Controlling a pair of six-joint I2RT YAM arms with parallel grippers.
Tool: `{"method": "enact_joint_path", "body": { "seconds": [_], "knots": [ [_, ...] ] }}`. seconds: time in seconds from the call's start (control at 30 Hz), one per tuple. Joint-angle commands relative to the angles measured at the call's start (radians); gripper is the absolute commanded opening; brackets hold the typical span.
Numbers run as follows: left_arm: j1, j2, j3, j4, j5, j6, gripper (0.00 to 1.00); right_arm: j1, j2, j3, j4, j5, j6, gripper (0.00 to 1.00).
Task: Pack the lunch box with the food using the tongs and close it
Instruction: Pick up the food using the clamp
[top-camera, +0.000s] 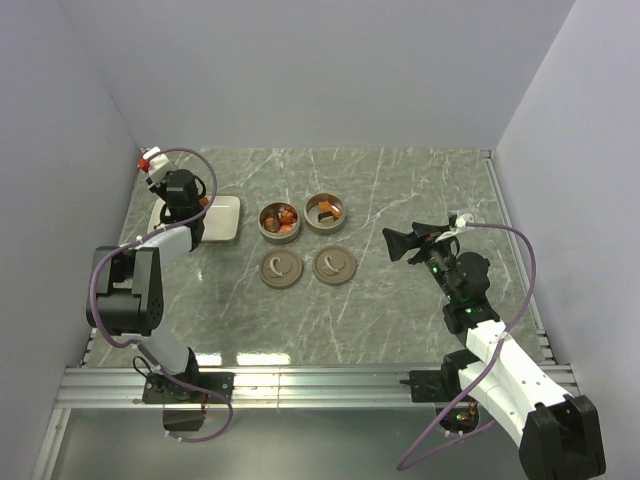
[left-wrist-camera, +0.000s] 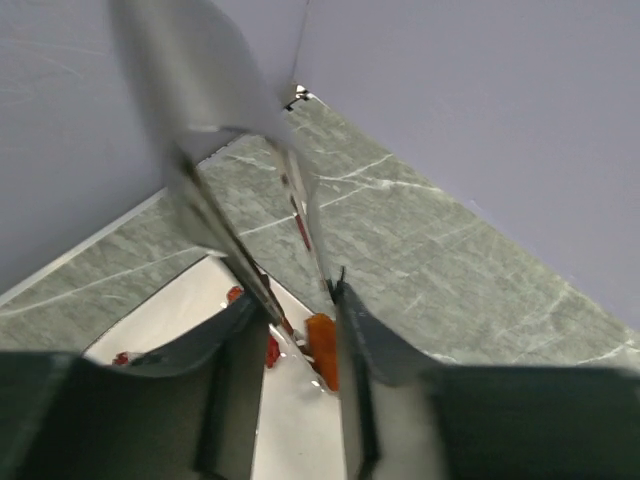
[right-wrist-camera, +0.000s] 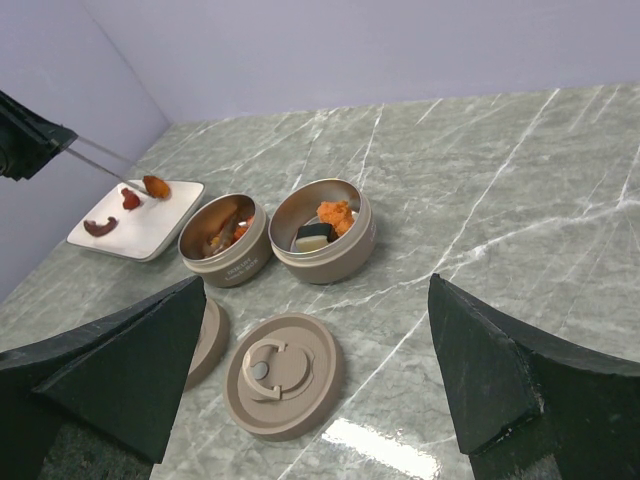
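Above plate (right-wrist-camera: 150, 228), tongs (right-wrist-camera: 105, 165) slant down (tips around food (right-wrist-camera: 155, 185)).

two tins (right-wrist-camera: 225, 265) (right-wrist-camera: 325, 262); two lids (top-camera: 280, 267) (top-camera: 334, 265); one white plate (top-camera: 225, 222); one pair of tongs (right-wrist-camera: 105, 167); two arms (top-camera: 125, 290) (top-camera: 500, 360).

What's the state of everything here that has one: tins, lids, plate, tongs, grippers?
left tin: open, food inside.
right tin: open, food inside.
left lid: off, on the table.
right lid: off, on the table.
plate: a few red pieces left.
tongs: squeezed on an orange piece.
left gripper: shut on tongs.
right gripper: open, empty.
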Motion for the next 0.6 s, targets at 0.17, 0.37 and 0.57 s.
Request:
{"method": "enact_joint_path", "body": {
  "seconds": [0.17, 0.37, 0.57],
  "knots": [
    [0.004, -0.050, 0.000, 0.009, 0.060, 0.000, 0.21, -0.006, -0.014, -0.005, 0.032, -0.004, 0.006, 0.99],
    [-0.030, -0.142, -0.034, 0.019, 0.084, 0.031, 0.21, -0.006, -0.005, -0.004, 0.032, -0.001, 0.004, 0.99],
    [-0.068, -0.211, -0.040, 0.012, 0.136, 0.069, 0.21, -0.005, -0.003, -0.001, 0.034, -0.001, 0.004, 0.99]
  ]
}}
